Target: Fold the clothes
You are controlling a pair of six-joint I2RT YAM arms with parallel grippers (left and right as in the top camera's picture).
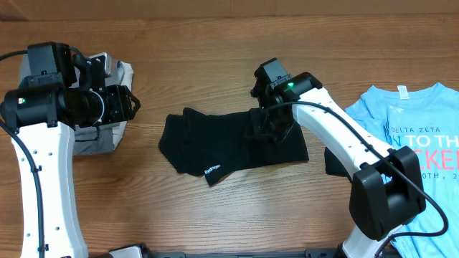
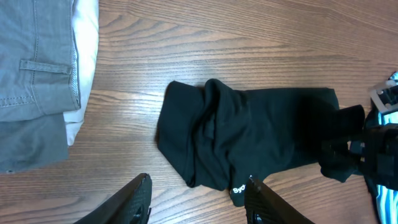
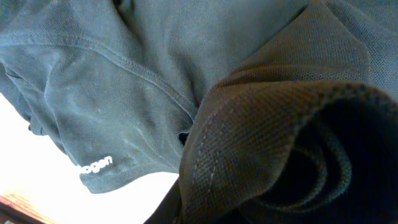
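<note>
Black shirt (image 3: 124,93) is right up against the right wrist lens: a bunched fold fills the lower right of that frame, with a seam and the white logo (image 3: 94,168) at lower left. I can't see the right fingers there because cloth hides them. In the overhead view the right gripper (image 1: 269,118) sits on the shirt's right half, centre of frame. The jaws look pressed together, and I judge they're pinching a fold of the shirt, since the cloth rises up to it.

The left gripper (image 2: 198,182) is spread with nothing between the fingers. It hangs above the table (image 1: 215,43) at the left of the overhead frame, well apart from the black shirt.

Progress, my read:
- Grey trousers (image 2: 31,74), upper left of the left wrist frame, are stacked flat on something white. They look folded, so I count them done.
- The black shirt is mid-table, drawn into a short band with the sleeves tucked in. The left end is lumpy and the edges are uneven. It's partly folded and not finished; it needs at least one more fold and squaring.
- Blue shirt (image 1: 409,136), right edge of the overhead frame, lies spread open with the print up, partly under the right arm. It isn't started.

So roughly midway: one item looks done, one is in hand and one is untouched.
</note>
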